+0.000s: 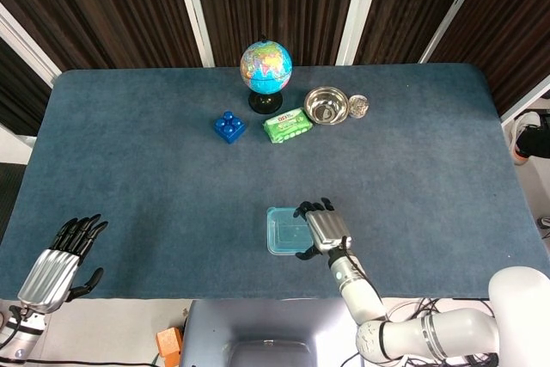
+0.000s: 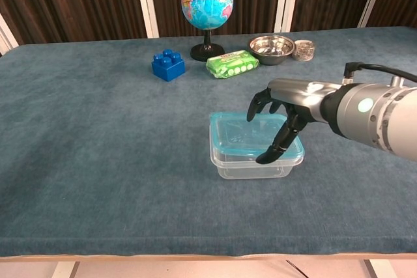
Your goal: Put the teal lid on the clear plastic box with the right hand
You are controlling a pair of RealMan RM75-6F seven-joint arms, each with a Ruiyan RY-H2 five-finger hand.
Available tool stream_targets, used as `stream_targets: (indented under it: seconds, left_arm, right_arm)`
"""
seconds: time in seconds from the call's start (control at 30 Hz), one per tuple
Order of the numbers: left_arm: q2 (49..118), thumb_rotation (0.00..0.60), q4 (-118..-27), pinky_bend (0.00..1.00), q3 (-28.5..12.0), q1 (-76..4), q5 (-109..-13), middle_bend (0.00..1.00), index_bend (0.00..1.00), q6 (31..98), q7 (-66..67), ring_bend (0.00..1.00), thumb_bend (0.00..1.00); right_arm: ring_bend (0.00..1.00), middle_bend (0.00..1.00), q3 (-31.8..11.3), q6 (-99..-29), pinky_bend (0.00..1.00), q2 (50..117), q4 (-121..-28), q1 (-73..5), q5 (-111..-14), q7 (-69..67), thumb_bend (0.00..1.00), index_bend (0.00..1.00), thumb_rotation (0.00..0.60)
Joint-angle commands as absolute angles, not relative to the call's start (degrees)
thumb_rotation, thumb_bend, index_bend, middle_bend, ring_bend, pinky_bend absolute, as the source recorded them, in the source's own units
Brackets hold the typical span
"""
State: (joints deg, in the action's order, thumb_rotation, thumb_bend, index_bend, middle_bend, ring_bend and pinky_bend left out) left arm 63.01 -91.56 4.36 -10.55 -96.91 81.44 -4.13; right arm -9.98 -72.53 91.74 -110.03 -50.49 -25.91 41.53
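Head + chest views, blue-carpeted table (image 1: pixel 129 152). Teal lid (image 2: pixel 251 136) lies flat on top of the clear plastic box (image 2: pixel 251 164), covering its opening; whether it is snapped fully home cannot be told. Box + lid sit near the table's front edge, approx. centre, slightly to the robot's right.

Right hand (image 2: pixel 287 112) is over the lid's right side, palm down, fingers curled downward. Its thumb (image 2: pixel 270 154) reaches down to the lid's front-right rim and appears to touch it; the other fingertips (image 2: pixel 251 112) hang just above the lid's back part, w/ contact unclear. Nothing is clasped in it: fingers spread, lid resting on the box by itself.

Left hand (image 1: pixel 62 262) is at the front-left corner, above the table top, fingers apart and extended, holding nothing, well apart from box.

Back of table, L to R: blue toy brick (image 1: pixel 229 126); globe (image 1: pixel 265 68) on dark stand; green packet (image 1: pixel 287 125) just in front of the globe; steel bowl (image 1: pixel 326 106); small round glass item (image 1: pixel 358 107) beside the bowl. All well apart from the box.
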Motion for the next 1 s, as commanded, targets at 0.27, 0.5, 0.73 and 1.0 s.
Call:
stream_targets:
  seconds: [0.27,0.5,0.73,1.0]
  left_arm:
    - [62.8,0.600,-91.4,0.00,4.4,-10.4,-97.1,0.00,0.00,81.9,-4.7,0.00,0.38]
    - [62.8,0.600,-91.4,0.00,4.4,-10.4,-97.1,0.00,0.00,81.9,-4.6,0.00,0.38]
    - [62.7,0.600,-91.4,0.00,4.4,-10.3,-97.0,0.00,0.00,82.0,-4.9,0.00,0.38]
    - [62.6,0.600,-91.3,0.00,4.4,-10.2,-97.1,0.00,0.00,82.1,-5.1,0.00,0.38]
  right_arm:
    - [0.21,0.46,-9.6,-73.5,0.03,92.7,-109.6,-50.4,-26.3,43.0,0.07,0.75,0.600]
    - [0.21,0.46,-8.9,-73.6,0.03,92.8,-109.6,-50.1,-27.3,43.8,0.07,0.74,0.600]
    - [0.20,0.46,-7.7,-73.6,0.00,91.9,-110.1,-49.5,-29.3,44.4,0.07,0.67,0.600]
    - [0.14,0.35,-6.1,-73.3,0.00,90.2,-111.3,-48.4,-32.8,44.3,0.07,0.40,0.600]
